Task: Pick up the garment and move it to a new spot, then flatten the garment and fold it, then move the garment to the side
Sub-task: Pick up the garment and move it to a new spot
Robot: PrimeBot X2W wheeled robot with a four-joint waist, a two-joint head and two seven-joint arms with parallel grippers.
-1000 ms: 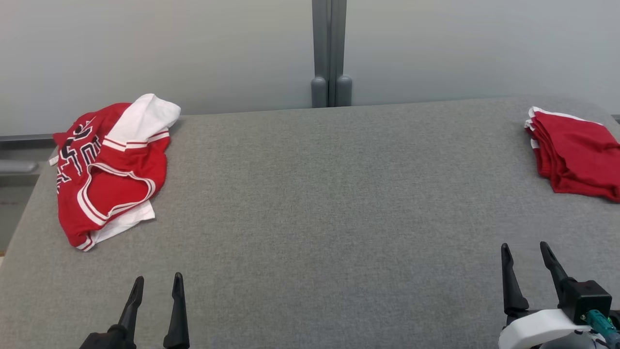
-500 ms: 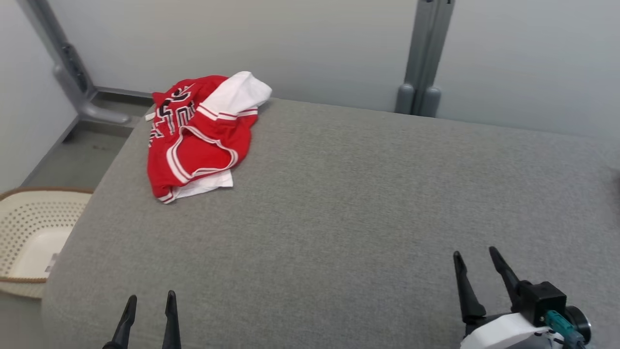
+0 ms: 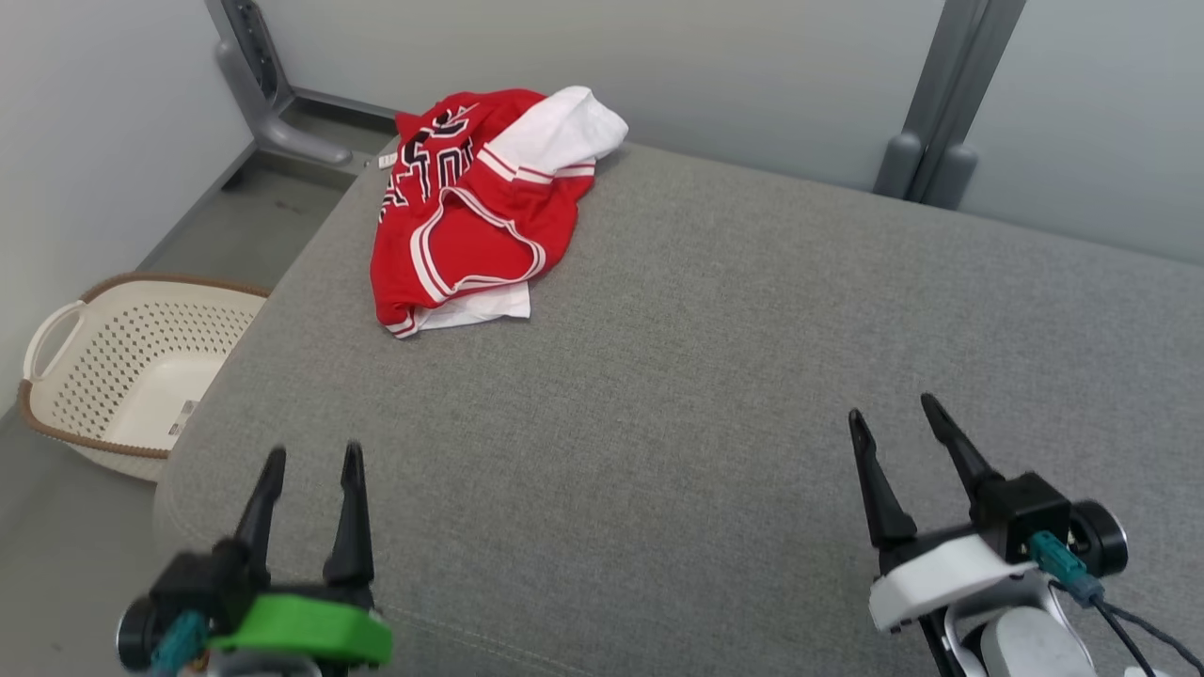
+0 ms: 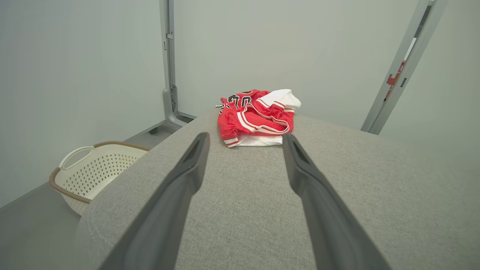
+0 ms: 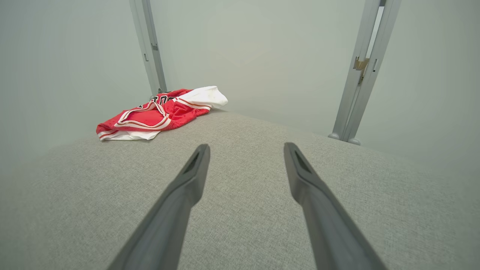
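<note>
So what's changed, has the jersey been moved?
The head camera swung left: a folded red stack left the picture, the laundry basket came in. The crumpled red jersey lies untouched on the grey table; left gripper and right gripper stay open, empty.

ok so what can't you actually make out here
Garment lettering, head view: the black print is crumpled into folds and unreadable.
Garment's type and underside: it is bunched on itself on the table.
Basket sticker, head view: too small to read.
Left tool, head view: slightly blurred, base cut off by the bottom edge.
</note>
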